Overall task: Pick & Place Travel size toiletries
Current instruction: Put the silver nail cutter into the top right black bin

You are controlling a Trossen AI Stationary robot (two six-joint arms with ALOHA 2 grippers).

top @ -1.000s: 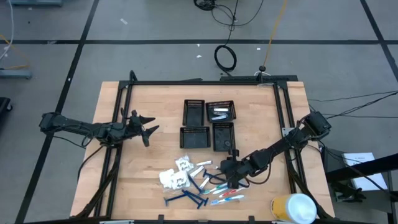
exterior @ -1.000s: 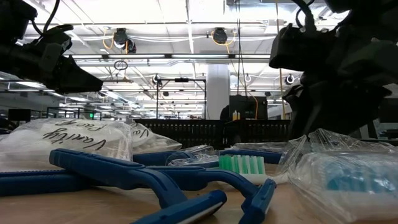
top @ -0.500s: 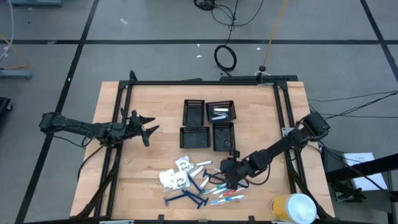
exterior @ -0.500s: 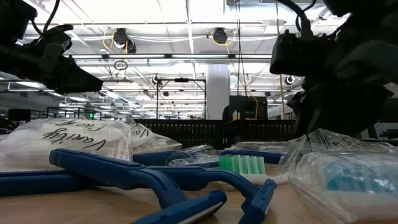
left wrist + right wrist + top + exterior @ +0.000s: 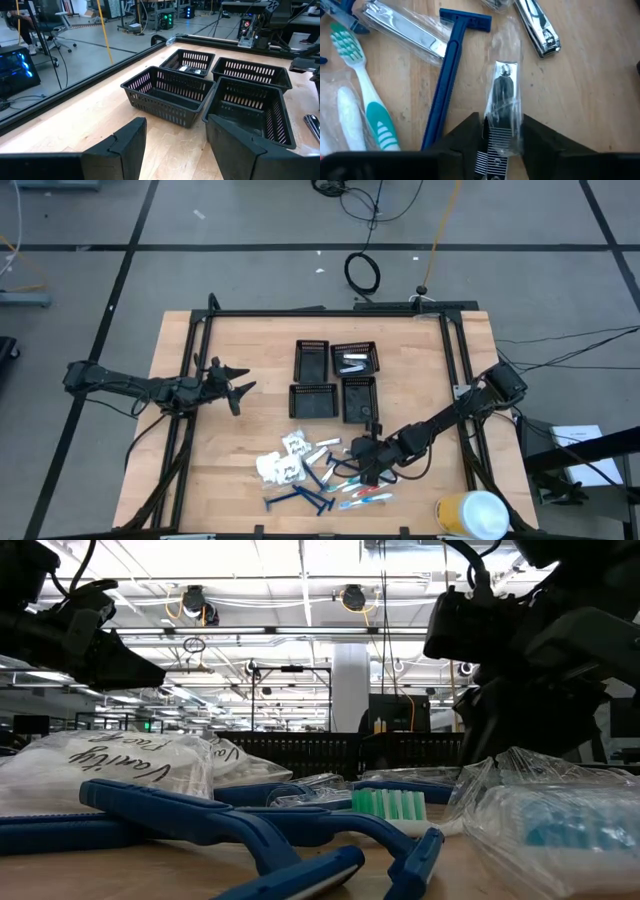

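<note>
The toiletries lie in a pile at the table's near middle: blue razors (image 5: 300, 498), toothbrushes (image 5: 362, 496) and white packets (image 5: 282, 466). My right gripper (image 5: 368, 467) is low over the pile's right part and open. In the right wrist view its fingers (image 5: 470, 131) stand on either side of a small silvery piece in a clear wrapper (image 5: 502, 100) that lies flat on the wood. A blue razor (image 5: 447, 95) and a teal toothbrush (image 5: 366, 102) lie beside it. My left gripper (image 5: 236, 390) waits open and empty at the table's left. My right gripper comes from above, its fingers along the two long edges of the wrapped silvery piece (image 5: 506, 131). Whether they touch it, I cannot tell. The piece lies flat on the table.
Four black mesh trays (image 5: 313, 360) stand at the table's far middle, and one (image 5: 355, 358) holds silvery pieces. They also show in the left wrist view (image 5: 170, 92). A yellow-and-white cylinder (image 5: 472, 513) stands at the near right corner. Another nail clipper (image 5: 542, 31) lies close by.
My right gripper has come down a little, over the pile.
</note>
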